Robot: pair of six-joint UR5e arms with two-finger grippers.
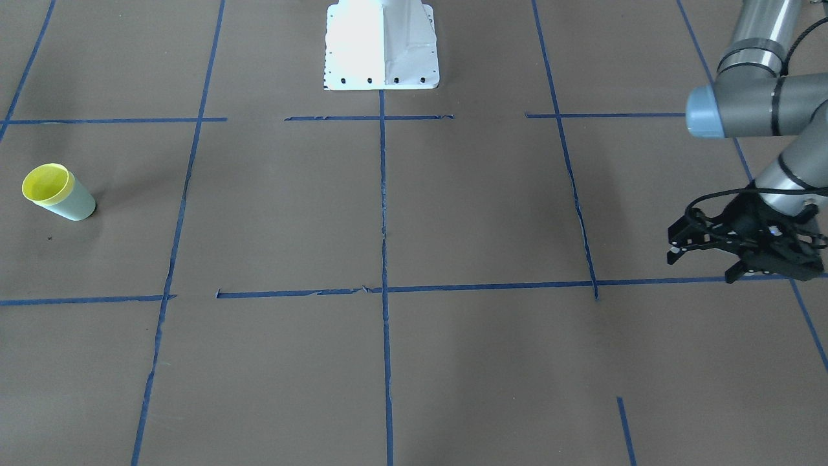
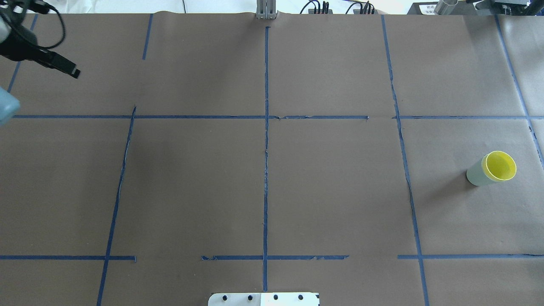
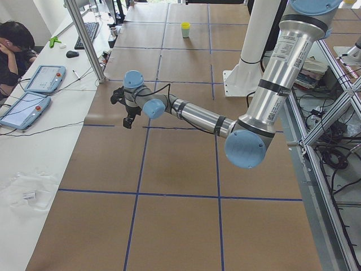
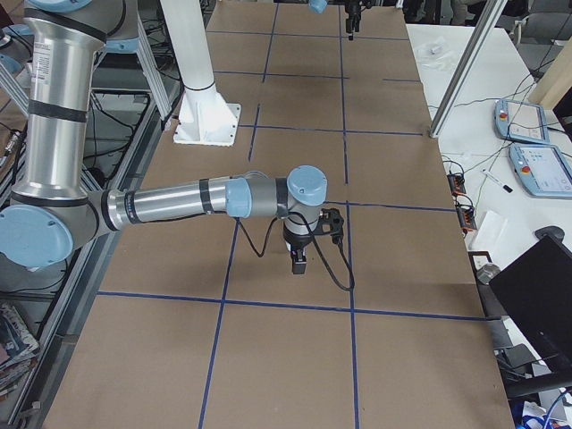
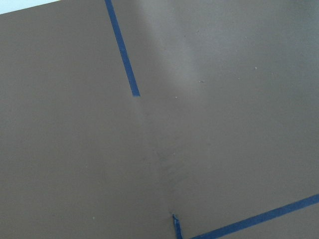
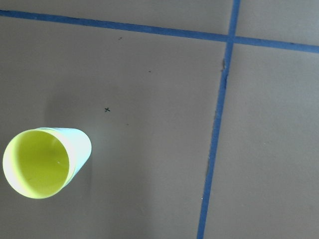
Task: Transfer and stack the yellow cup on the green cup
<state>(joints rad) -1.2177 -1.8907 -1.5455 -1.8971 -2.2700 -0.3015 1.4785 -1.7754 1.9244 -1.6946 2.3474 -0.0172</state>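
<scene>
Since yellow cup (image 1: 46, 183) is seen nested in green cup (image 1: 77, 204), task judged done | left tool (image 1: 702, 267) spread, empty | right tool (image 4: 299, 261): empty, whether spread cannot be told

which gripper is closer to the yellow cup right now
Right. The right gripper hangs above the yellow cup, and its wrist camera looks down on it. The left gripper is at the table's opposite end.

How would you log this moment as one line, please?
stack: yellow cup nested in green cup, upright | left gripper: open, empty, far from cups | right gripper: empty, open or closed unclear
</scene>
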